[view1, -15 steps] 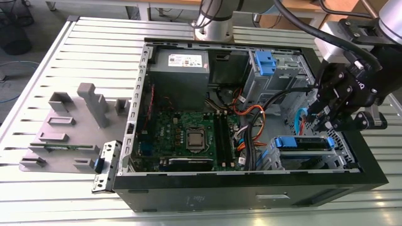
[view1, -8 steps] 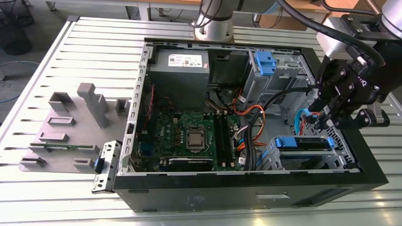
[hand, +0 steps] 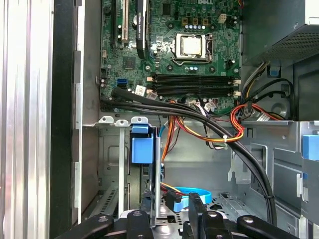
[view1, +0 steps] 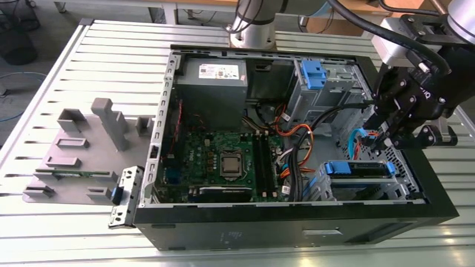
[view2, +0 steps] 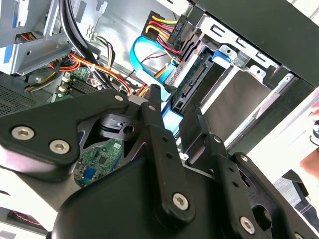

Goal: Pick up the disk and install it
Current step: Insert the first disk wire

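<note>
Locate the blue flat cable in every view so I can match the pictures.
Exterior view: the blue flat cable curves inside the case, toward the exterior view's right, beside the gripper.
Second wrist view: it loops just beyond the gripper, next to red and yellow wires.
First wrist view: it arcs just past the gripper.
Shared landmark: the green motherboard.
</note>
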